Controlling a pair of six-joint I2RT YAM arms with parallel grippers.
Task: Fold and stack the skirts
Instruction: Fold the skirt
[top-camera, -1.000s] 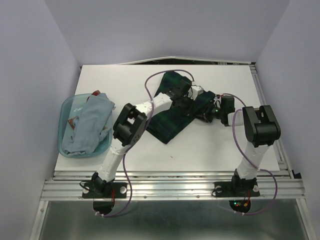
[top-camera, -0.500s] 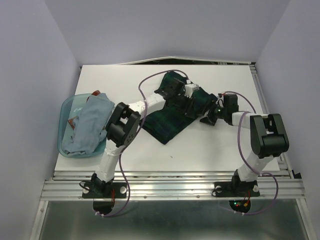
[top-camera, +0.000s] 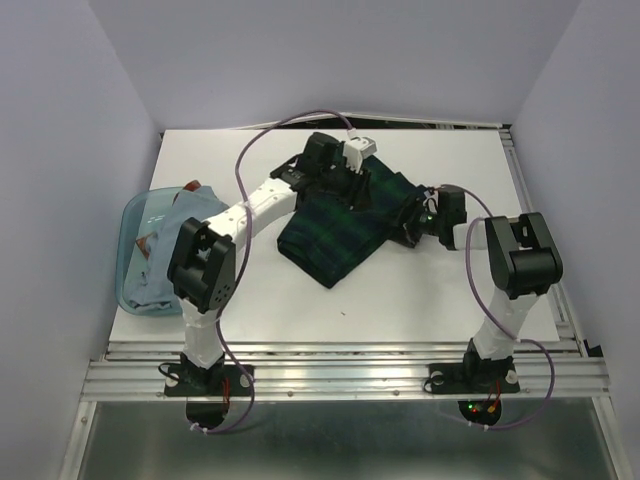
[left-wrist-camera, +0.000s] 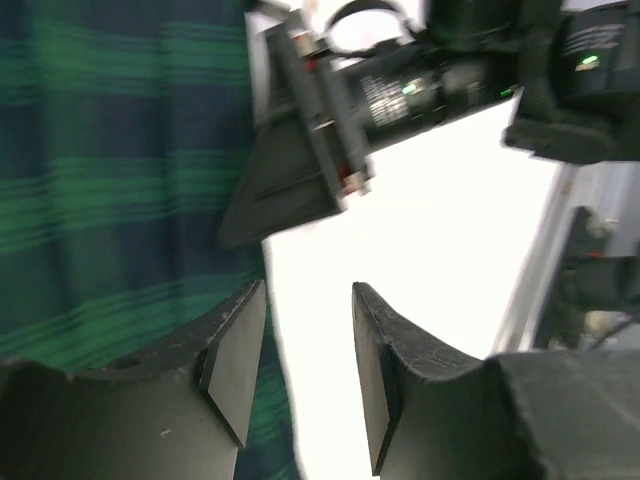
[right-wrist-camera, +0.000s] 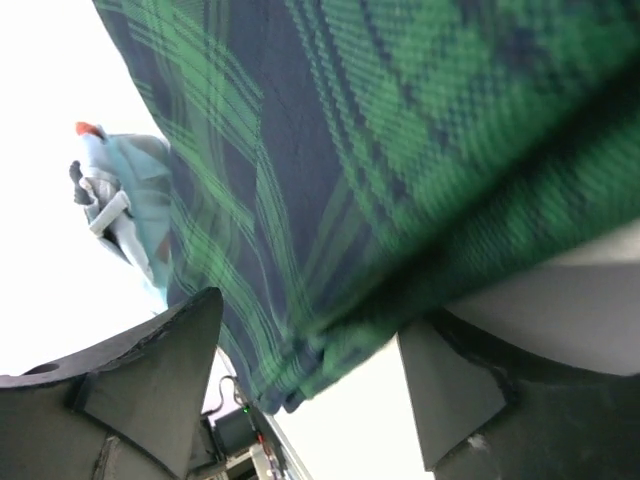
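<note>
Toward the tabletop's (top-camera: 420, 300) far edge the tartan skirt (top-camera: 335, 232) lies seemingly half-folded; left claw (left-wrist-camera: 305, 300) hovers narrowly parted, empty, right claw (right-wrist-camera: 310, 320) spread wide at its hem. By the left edge the pale skirt (top-camera: 175, 250) sits unfolded in the tub (top-camera: 133, 215); nothing stacked.

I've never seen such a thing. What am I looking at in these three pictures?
Two robot arms are bolted to a white table. One picture looks down from above; the other two come from cameras on each wrist, showing that claw's fingers. A green-and-navy tartan skirt lies mid-table; a pale blue skirt sits in a blue tub at the left. The left claw is open and holds nothing; the right claw is open, tartan cloth between its fingers.
</note>
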